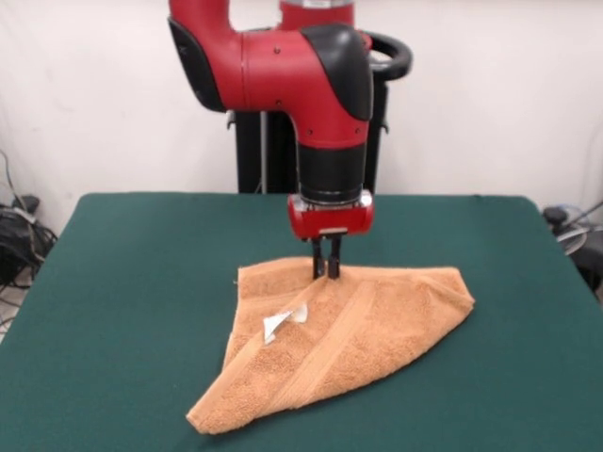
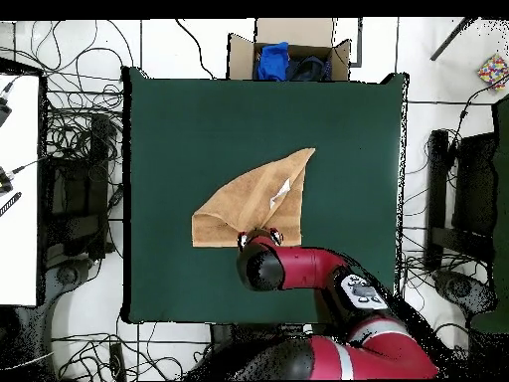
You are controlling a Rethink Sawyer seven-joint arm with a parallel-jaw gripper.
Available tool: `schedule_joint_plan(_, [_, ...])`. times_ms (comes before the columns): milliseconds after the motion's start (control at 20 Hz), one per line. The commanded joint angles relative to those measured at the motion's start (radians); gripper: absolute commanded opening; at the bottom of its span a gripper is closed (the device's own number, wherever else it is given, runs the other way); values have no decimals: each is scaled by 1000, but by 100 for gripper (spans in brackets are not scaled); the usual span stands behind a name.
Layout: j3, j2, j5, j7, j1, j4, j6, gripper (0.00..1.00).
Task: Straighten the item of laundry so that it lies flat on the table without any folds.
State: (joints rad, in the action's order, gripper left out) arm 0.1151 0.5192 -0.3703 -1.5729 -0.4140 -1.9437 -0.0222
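Note:
The orange-tan towel lies folded over in a rough triangle on the green table. One point reaches toward the near edge and a woven band runs diagonally across it. Its white care tag lies on top. My gripper comes straight down onto the towel's far edge, fingers close together and pinching the cloth there. In the overhead view the towel sits near the table's middle, and the arm's wrist hides the gripper.
A cardboard box with blue and dark cloth stands beyond the table's far edge in the overhead view. Cables and equipment lie on the floor around the table. The pedestal stands behind the table.

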Motion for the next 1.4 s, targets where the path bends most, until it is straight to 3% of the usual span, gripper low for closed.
schedule_joint_plan(50, [83, 126, 76, -124, 16, -63, -209, 0])
schedule_joint_plan(350, [93, 170, 93, -114, 18, -64, -268, 0])
schedule_joint_plan(950, [89, 133, 76, -124, 17, -57, -226, 0])
schedule_joint_plan(1400, [74, 135, 107, -167, 80, -42, -232, 0])
